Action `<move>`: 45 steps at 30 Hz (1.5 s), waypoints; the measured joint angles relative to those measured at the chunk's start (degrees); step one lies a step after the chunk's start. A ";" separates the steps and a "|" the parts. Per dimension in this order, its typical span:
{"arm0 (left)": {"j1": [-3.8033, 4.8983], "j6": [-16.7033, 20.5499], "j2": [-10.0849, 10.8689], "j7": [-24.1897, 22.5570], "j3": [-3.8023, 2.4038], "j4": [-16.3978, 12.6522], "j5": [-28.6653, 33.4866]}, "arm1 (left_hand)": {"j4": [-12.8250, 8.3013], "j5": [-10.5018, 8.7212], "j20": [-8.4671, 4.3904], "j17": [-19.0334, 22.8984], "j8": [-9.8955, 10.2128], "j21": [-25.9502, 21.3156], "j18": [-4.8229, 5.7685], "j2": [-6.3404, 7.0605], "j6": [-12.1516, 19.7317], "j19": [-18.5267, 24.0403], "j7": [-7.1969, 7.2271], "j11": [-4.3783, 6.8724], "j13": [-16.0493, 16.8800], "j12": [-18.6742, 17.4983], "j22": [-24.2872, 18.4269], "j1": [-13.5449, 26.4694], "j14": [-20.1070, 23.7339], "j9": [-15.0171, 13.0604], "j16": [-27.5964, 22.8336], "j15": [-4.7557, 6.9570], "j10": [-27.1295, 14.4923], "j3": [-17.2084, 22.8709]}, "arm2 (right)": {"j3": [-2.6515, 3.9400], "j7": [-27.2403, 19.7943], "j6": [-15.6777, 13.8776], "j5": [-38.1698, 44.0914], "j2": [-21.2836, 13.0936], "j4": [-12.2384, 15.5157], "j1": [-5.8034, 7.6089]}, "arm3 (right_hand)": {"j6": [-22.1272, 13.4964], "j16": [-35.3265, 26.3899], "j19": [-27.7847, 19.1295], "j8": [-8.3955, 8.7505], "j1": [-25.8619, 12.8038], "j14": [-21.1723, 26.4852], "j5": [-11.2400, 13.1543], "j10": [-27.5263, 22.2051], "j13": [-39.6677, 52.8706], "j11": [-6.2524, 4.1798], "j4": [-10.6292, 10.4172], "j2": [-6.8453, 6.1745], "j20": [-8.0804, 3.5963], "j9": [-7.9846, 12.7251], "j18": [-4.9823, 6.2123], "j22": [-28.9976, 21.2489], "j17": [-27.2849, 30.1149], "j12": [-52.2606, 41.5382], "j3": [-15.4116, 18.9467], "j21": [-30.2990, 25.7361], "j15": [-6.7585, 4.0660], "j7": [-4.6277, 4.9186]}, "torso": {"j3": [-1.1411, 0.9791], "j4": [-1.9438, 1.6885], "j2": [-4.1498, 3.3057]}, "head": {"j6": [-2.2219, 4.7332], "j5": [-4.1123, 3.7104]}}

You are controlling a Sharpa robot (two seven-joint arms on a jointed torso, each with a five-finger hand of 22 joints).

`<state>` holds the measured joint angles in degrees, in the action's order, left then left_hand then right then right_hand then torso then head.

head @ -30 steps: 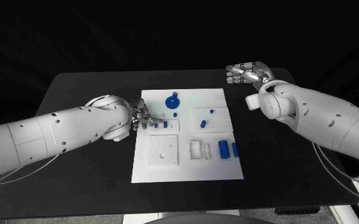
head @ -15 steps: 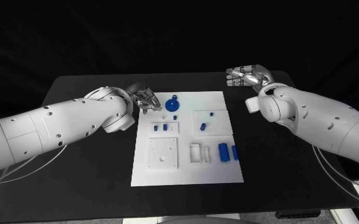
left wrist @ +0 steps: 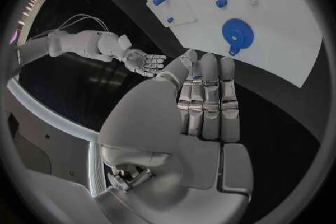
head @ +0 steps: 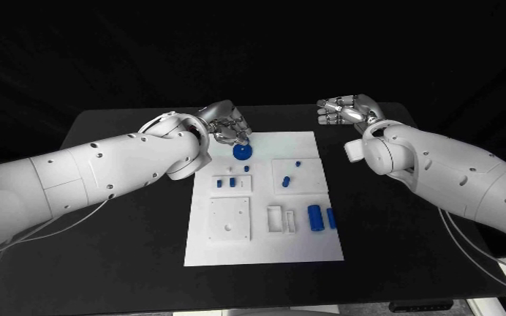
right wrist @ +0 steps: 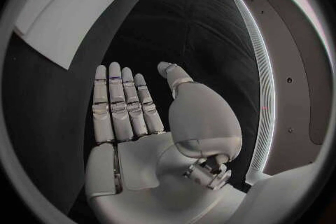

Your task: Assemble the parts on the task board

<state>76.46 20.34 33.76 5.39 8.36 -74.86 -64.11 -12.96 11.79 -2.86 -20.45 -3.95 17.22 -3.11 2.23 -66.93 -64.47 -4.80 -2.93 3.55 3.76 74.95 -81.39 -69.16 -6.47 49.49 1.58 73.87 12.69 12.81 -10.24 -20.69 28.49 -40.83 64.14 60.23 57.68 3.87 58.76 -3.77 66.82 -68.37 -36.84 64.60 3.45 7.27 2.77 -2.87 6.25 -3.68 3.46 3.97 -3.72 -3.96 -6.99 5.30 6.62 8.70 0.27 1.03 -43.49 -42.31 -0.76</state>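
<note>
The white task board (head: 264, 246) lies mid-table with several blue parts on it. A blue gear (head: 241, 152) sits near its far left corner. My left hand (head: 227, 127) hovers just beyond the gear with its fingertips close to the gear's tab. In the left wrist view the fingers (left wrist: 210, 95) lie straight and together, and nothing is held between thumb and finger, with the gear (left wrist: 237, 31) just ahead. My right hand (head: 343, 109) is raised off the board's far right corner, its palm (right wrist: 133, 123) flat and empty.
Two short blue pegs (head: 226, 181) stand in a small white block. Further blue pieces (head: 286, 179) rest on a square panel to the right. Two larger blue cylinders (head: 316, 216) lie near the board's right edge. A white square plate (head: 230, 219) occupies the near left.
My left hand has moved from the small peg block toward the board's far edge, ending over the gear. The right hand has hardly moved. The camera has shifted slightly.
</note>
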 measured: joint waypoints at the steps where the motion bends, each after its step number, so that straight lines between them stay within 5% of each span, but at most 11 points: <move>1: 0.04 -0.01 -0.52 -0.22 0.09 0.39 -1.23 | -0.19 0.00 0.11 -0.18 0.00 0.42 0.00 0.00 0.23 0.11 0.23 -0.04 0.00 0.00 0.00 0.00 -0.04 0.31 0.23 0.04 -0.42 0.19 | 0.00 0.00 0.00 0.00 0.03 0.00 0.00 | 0.00 0.00 0.00 0.00 0.00 0.00 0.00 0.00 0.00 0.00 0.00 0.00 0.00 0.00 0.00 0.00 0.00 0.00 0.00 0.00 0.00 0.00 | -0.03 0.02 0.00 | 0.05 -0.01; 4: 0.09 -0.16 -2.11 -0.79 0.49 1.68 -5.17 | -0.32 0.00 0.19 -0.55 0.00 1.07 -0.89 0.45 1.16 0.19 0.13 -0.39 -0.06 0.00 0.00 0.45 -0.04 1.11 0.51 0.04 -1.72 0.32 | 0.00 0.00 0.00 0.00 0.13 0.00 0.00 | 0.00 0.00 0.00 0.00 0.00 0.00 0.00 0.00 0.00 0.00 0.00 0.00 0.00 0.00 0.00 0.00 0.00 0.00 0.00 0.00 0.00 0.00 | -0.04 0.03 -0.02 | 0.14 -0.11; 19: -0.32 -3.49 -6.88 -1.50 4.08 6.26 -20.46 | 0.57 -1.21 0.87 -0.88 0.00 -2.09 -0.89 1.85 1.24 -0.60 -0.21 -1.17 -0.05 0.00 -0.02 1.85 -0.02 2.40 1.50 -0.39 -4.99 -0.57 | 0.00 0.00 0.02 -0.02 0.31 0.09 0.00 | 0.00 0.00 0.00 0.00 0.00 0.00 0.00 0.00 0.00 0.00 0.00 0.00 0.00 0.00 0.00 0.00 0.00 0.00 0.00 0.00 0.00 0.00 | -0.01 -0.01 -0.08 | -0.01 -0.50; 45: -2.01 -8.76 -8.74 -1.10 4.73 9.41 -27.08 | 3.69 -1.44 1.33 -0.21 0.00 -8.92 -0.89 2.34 2.91 -4.03 -0.17 -1.63 -0.04 -0.27 -0.04 2.35 -0.23 2.56 1.94 -0.60 -6.78 -3.11 | 0.00 0.00 0.06 -0.12 0.60 0.18 0.00 | 0.00 0.00 0.00 0.00 0.00 0.00 0.00 0.00 0.00 0.00 0.00 0.00 0.00 0.00 0.00 0.00 0.00 0.00 0.00 0.00 0.00 0.00 | 0.03 0.02 -0.04 | -0.29 -0.47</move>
<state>74.45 11.58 25.02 4.29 13.09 -65.45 -91.19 -9.28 10.35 -1.53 -20.66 -3.95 8.30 -3.99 4.57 -64.02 -68.50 -4.97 -4.56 3.50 3.49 74.91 -79.04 -69.38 -3.91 51.43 0.99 67.09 9.58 12.81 -10.24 -20.63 28.38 -40.23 64.32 60.23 57.68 3.87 58.76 -3.77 66.82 -68.37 -36.84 64.60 3.45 7.27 2.77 -2.87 6.25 -3.68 3.46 3.97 -3.72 -3.96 -6.99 5.30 6.62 8.70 0.30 1.05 -43.53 -42.60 -1.22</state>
